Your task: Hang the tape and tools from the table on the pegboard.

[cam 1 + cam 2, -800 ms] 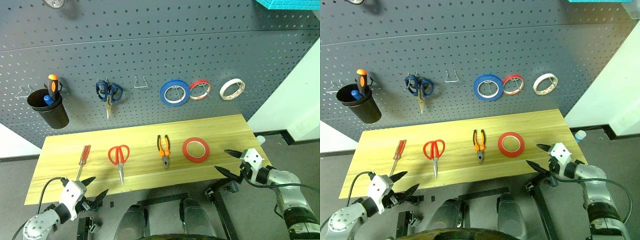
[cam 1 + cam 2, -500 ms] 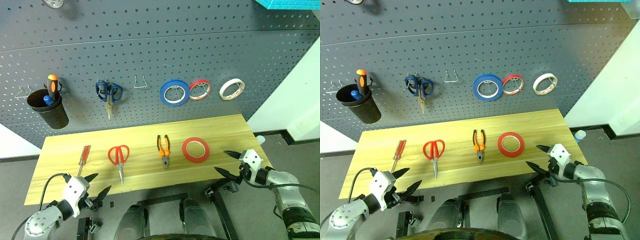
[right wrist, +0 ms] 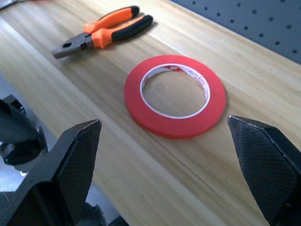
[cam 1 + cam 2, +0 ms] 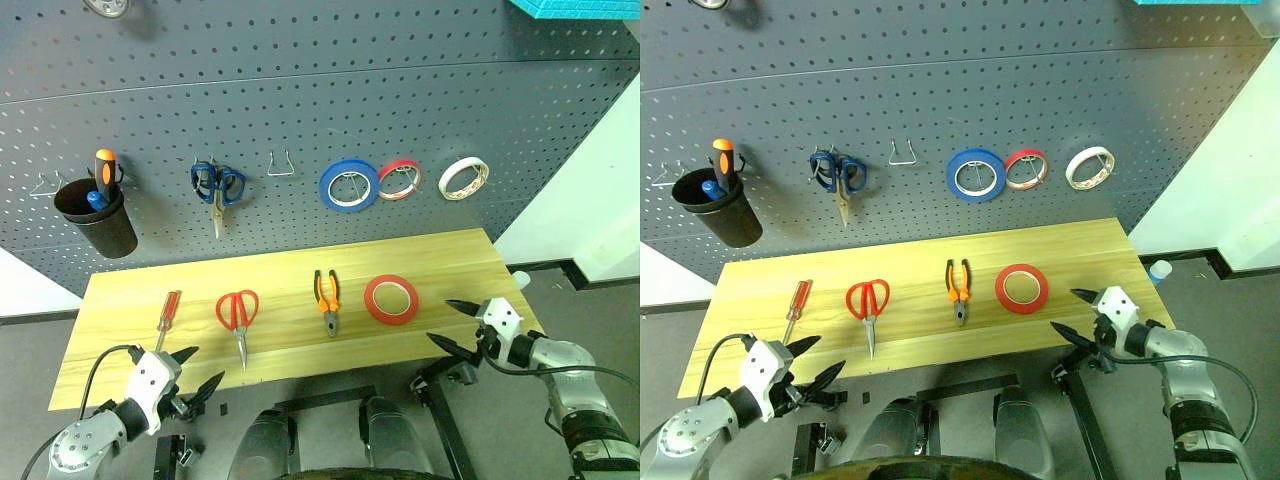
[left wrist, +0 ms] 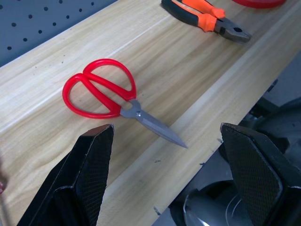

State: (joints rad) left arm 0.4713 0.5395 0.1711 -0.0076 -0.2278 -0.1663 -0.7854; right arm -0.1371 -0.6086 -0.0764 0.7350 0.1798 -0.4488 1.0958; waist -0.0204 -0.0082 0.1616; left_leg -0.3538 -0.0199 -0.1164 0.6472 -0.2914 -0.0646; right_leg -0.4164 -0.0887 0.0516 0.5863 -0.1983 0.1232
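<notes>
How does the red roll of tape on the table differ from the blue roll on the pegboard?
The red tape lies flat on the table, while the blue roll hangs upright from a hook on the pegboard. The red tape is solid red on its face and outer edge; both rolls show a whitish inner core. Both are flat rings with a large hole, and look close in size.

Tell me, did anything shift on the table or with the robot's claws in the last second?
The left claw edged forward toward the table edge near the red scissors; it holds nothing. The right claw stayed open beside the red tape. The red screwdriver and pliers lie as before on the table.
</notes>
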